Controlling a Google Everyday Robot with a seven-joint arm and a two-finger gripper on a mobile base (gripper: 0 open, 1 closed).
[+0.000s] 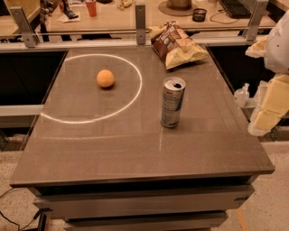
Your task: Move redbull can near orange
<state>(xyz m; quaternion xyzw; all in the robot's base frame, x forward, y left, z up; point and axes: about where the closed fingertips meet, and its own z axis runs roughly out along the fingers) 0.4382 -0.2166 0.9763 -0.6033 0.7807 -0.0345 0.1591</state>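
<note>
Brown bench fills most of the view, with drawer fronts below its front edge and speckled floor at both lower corners.

1. Gripper: at the low end of the pale arm segments, off the right edge of the bench, at about mid-depth. It is well apart from the can and touches nothing on the bench. It is spread fully open.
2. Can: stands upright, right of the bench centre. Its long axis is vertical. The silver top with its dark pull-tab hole faces up. A thin pale line on the surface runs from its base toward the front edge.
3. White ring: a circle marked on the left half of the bench. The can stands just outside its right arc.
4. Orange: rests inside the ring, toward the back left, well apart from the can.
5. Chip bag: lies flat near the back right corner, behind the can.
6. Rail: metal posts line the back edge. A desk beyond carries a red cup and a keyboard.
</note>
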